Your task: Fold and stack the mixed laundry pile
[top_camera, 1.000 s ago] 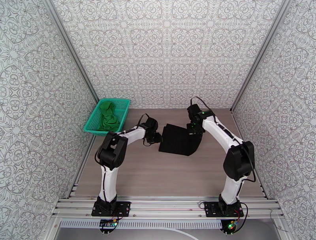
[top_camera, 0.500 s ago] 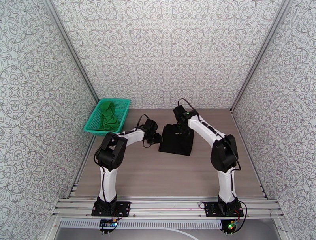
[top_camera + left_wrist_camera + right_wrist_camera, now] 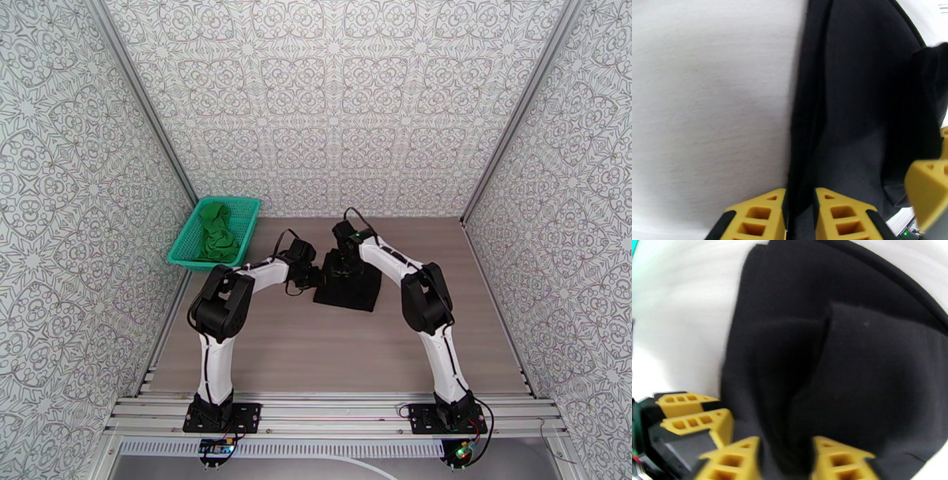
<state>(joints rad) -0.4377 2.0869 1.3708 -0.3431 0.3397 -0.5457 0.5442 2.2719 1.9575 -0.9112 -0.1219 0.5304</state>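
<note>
- The black shirt point(image 3: 351, 292) lies in the middle of the desk point(image 3: 332, 355), between the two hands. One second ago it was wider and its right edge was lifted. Now this edge is brought over to the left, and the shirt is a narrower, thicker rectangle.
- The right hand point(image 3: 786, 447) made this fold. It has travelled from the right side of the shirt across to the left side, and it is now over the shirt, near the other hand. Its fingers were together before and now stand apart, with black cloth in the gap below them. I judge that it is letting the edge go, but I cannot tell if the cloth is fully free.
- The left hand point(image 3: 800, 195) has hardly moved. It stays at the left edge of the shirt, with its fingers almost together and the folded edge pinched between them.
- For the task, one fold of the black shirt seems just laid. Some more folding or smoothing probably remains, and the stacking is not begun.
- The green shirt point(image 3: 215, 231) is unchanged. It lies crumpled in the basket point(image 3: 246, 221) at the far left of the desk, well apart from the black one, and it is not yet folded.
- Count: two shirts (one black, one green), one basket, two hands, one desk.
</note>
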